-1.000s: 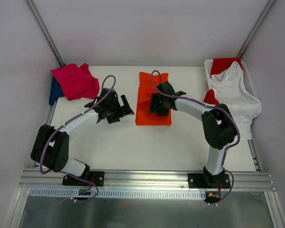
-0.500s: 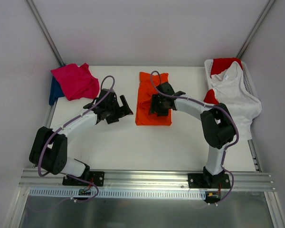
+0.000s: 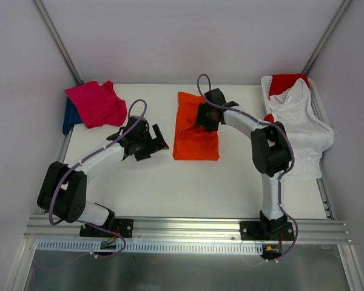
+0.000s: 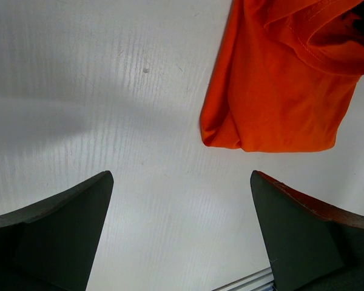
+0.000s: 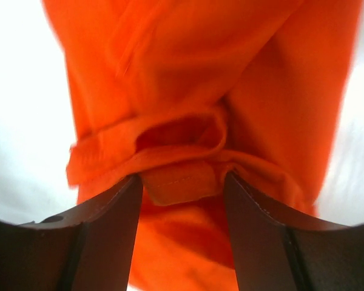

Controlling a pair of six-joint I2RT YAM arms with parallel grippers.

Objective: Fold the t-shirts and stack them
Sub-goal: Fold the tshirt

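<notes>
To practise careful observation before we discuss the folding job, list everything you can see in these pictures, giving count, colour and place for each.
orange t-shirt: one, bright orange, partly folded, middle of the table's far half
pink t-shirt: one, magenta-pink, far left corner
blue t-shirt: one, dark blue, under the pink t-shirt, only an edge showing
white t-shirt: one, white, draped over the basket's near side
red t-shirt: at least one, red, in the basket
basket: one, white, far right corner
table: one, white
left gripper: one, black, open over bare table, left of the orange t-shirt
right gripper: one, black, partly open over a fold of the orange t-shirt
</notes>
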